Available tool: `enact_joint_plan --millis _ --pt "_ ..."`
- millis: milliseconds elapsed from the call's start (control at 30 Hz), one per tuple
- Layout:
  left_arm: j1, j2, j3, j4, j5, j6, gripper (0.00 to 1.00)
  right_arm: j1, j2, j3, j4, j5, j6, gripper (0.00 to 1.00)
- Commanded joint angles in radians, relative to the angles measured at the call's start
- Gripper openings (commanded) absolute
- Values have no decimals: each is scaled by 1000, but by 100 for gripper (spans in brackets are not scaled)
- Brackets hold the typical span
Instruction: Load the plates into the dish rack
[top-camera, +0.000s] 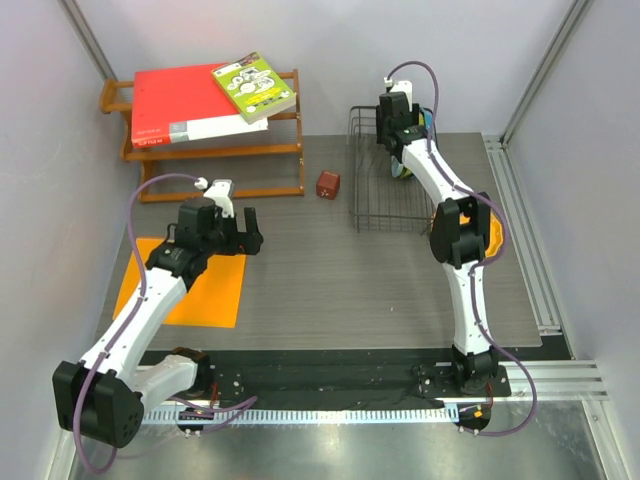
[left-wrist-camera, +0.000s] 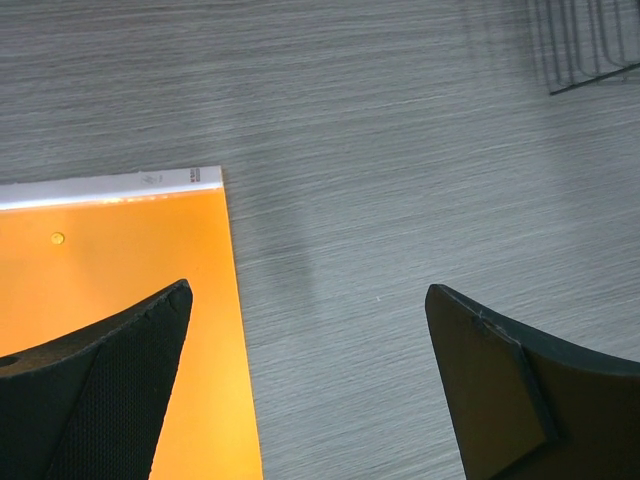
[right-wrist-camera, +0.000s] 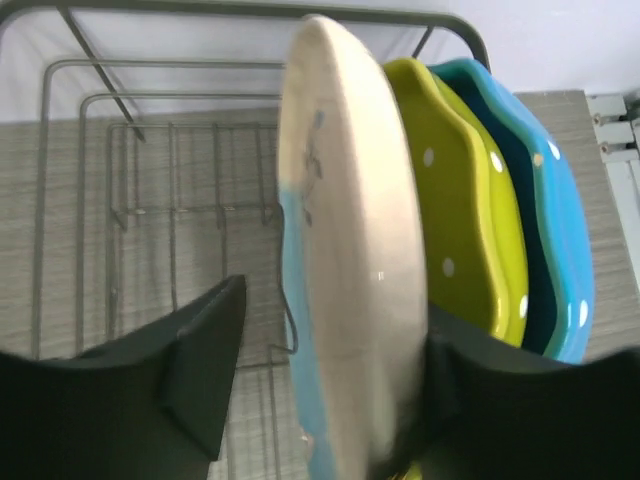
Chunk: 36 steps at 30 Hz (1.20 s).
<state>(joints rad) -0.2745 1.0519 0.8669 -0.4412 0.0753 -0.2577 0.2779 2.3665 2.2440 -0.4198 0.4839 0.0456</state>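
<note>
Three plates stand upright in the dish rack (top-camera: 385, 200): cream plate (right-wrist-camera: 350, 300), lime green plate (right-wrist-camera: 460, 200), blue plate (right-wrist-camera: 545, 200). Around the cream one the right gripper (right-wrist-camera: 335, 320) has its jaws parted; the left gripper (left-wrist-camera: 308, 290) gapes empty over the counter (left-wrist-camera: 400, 150). A fourth plate shows on the counter.

Three plates are stood on edge, side by side, in the black wire dish rack (top-camera: 385, 205): a cream plate (right-wrist-camera: 350, 300) with a pale-blue band, then a lime green dotted plate (right-wrist-camera: 460, 220), then a blue dotted plate (right-wrist-camera: 545, 200).

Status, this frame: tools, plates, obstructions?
Left tool open, empty. Right tool open around cream plate, upright in dish rack beside lime green plate. No obstruction seen.
</note>
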Motion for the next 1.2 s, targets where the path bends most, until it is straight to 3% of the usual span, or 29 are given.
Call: enact_joint_plan --millis 0,267,367,533,667,700,933,1167 --pt "6 -10 -19 47 -39 14 99 -14 -159 -9 53 47 -32 70" --pt "6 -50 -25 50 -29 -9 99 -48 -553 -329 23 -2 -39 78" --pt "6 -56 -22 47 -28 -11 100 -123 -697 -483 -29 -141 -36 76" --pt "6 -66 -29 47 3 -23 99 -368 -794 -731 -140 -396 -130 60" --pt "6 -66 -34 33 24 -37 99 -485 -741 -851 -192 -520 -268 14" --pt "6 -64 -35 30 26 -37 99 -500 -730 -866 -194 -539 -323 10" --pt "24 -59 -32 21 24 -31 99 -560 -644 -949 -241 -642 -564 1" --pt "58 -53 -46 19 0 -41 99 -557 -592 -984 -244 -676 -587 1"
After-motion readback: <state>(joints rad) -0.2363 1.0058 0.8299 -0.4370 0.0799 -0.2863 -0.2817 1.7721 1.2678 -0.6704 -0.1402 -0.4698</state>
